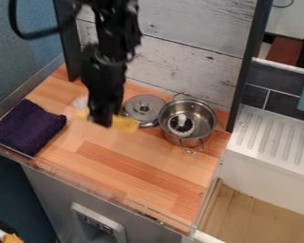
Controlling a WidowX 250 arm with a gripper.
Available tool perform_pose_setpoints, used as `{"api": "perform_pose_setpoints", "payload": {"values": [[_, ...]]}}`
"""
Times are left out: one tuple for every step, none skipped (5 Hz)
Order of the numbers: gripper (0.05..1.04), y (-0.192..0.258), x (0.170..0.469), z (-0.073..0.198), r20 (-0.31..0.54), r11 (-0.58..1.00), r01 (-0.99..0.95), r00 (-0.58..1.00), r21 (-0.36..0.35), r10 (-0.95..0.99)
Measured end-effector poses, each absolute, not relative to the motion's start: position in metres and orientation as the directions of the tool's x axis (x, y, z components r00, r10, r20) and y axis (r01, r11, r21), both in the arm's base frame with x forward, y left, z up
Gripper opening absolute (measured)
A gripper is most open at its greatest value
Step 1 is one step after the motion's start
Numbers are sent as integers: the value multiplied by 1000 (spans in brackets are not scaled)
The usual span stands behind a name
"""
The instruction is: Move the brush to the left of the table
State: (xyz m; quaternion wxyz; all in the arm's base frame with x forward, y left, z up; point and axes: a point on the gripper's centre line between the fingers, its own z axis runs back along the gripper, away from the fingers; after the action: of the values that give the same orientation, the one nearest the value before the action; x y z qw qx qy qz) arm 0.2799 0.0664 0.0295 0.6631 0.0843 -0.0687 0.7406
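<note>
Lying leftmost was purple cloth [27, 126]; brush [125, 124] showed near it, both sides of gripper [102, 124], whose opening and hold could not be told; move seemed partly done, final placing pending; lid [142, 107], pot [207, 118] stood right.

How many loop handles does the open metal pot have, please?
2. On the open metal pot, one far handle is at the rim nearest the whitewashed boards, and one near handle is on the opposite side. I see none hidden.

A wooden counter [138, 166] carries a dark purple cloth [27, 126] at the left and a metal lid [144, 107] beside a metal pot [203, 118].
</note>
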Motion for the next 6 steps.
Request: {"api": "perform_pose_setpoints", "payload": {"values": [[328, 52, 270, 18, 236, -105, -994, -100, 8, 966], [328, 52, 267, 5, 245, -116, -993, -112, 2, 963], [328, 54, 266, -21, 256, -108, -994, -95, 35, 962], [328, 60, 263, -43, 260, -128, -990, -109, 54, 959], [328, 62, 262, -51, 259, -135, -988, -112, 72, 959], [406, 63, 266, -54, 260, -139, -988, -116, 72, 959]]}}
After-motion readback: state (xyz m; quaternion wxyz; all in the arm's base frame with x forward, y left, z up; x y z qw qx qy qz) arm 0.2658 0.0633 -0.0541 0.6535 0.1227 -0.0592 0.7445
